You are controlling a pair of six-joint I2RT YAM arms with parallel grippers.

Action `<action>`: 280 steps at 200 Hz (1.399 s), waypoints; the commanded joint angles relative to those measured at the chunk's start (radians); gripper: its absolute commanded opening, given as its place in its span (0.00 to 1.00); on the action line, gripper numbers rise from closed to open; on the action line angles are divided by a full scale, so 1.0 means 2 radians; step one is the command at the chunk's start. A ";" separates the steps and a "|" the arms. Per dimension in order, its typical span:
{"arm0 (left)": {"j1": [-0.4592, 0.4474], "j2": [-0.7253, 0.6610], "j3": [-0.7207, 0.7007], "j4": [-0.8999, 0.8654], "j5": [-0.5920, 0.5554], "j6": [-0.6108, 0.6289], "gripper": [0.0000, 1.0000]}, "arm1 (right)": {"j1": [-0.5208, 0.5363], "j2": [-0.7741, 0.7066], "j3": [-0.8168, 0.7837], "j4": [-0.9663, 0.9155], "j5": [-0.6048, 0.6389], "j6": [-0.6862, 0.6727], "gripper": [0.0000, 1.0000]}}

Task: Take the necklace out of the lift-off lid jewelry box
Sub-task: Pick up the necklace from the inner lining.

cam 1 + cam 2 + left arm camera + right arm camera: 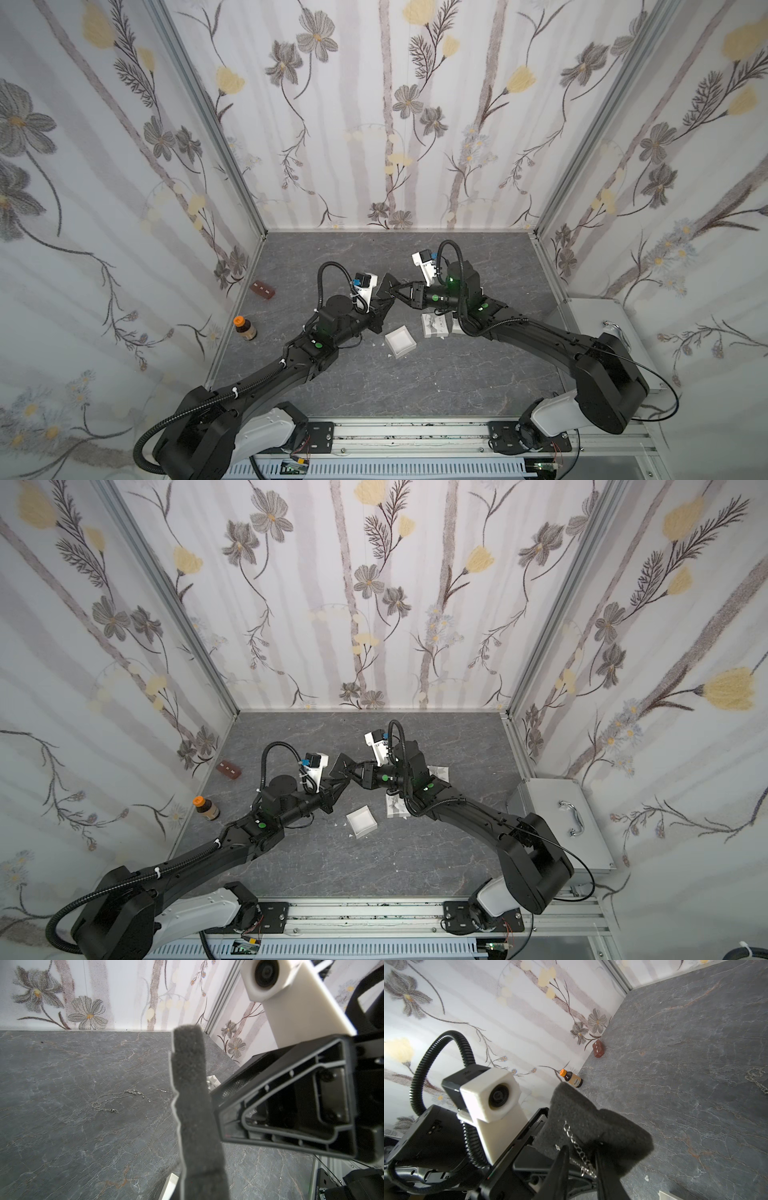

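The white jewelry box (400, 341) (361, 821) stands open on the grey table, with its patterned lid (435, 325) beside it. Above the table both arms meet at a dark foam pad (390, 283) (191, 1084). My left gripper (383, 303) is shut on the pad. A length of silver chain (572, 1136) runs across the pad and passes between the narrowly parted fingers of my right gripper (581, 1159) (397, 293). A silver necklace (116, 1101) (757, 1078) lies loose on the table beyond the pad.
A brown bottle with an orange cap (245, 328) and a brown block (262, 289) sit by the left wall. A metal case with a handle (569, 812) stands at the right edge. Small white scraps lie around the box. Flowered walls enclose three sides.
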 commanded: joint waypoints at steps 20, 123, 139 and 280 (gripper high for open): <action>0.000 -0.003 0.011 -0.006 0.044 0.009 0.07 | -0.006 -0.021 -0.018 0.041 -0.046 -0.031 0.27; 0.000 -0.011 0.021 -0.029 0.110 0.041 0.07 | -0.015 -0.045 -0.019 -0.023 -0.051 -0.093 0.21; 0.001 -0.012 0.022 -0.037 0.113 0.051 0.07 | -0.016 -0.045 -0.018 -0.027 -0.050 -0.095 0.21; 0.000 -0.035 0.036 -0.126 0.082 0.131 0.08 | -0.016 -0.049 -0.008 -0.065 -0.042 -0.115 0.00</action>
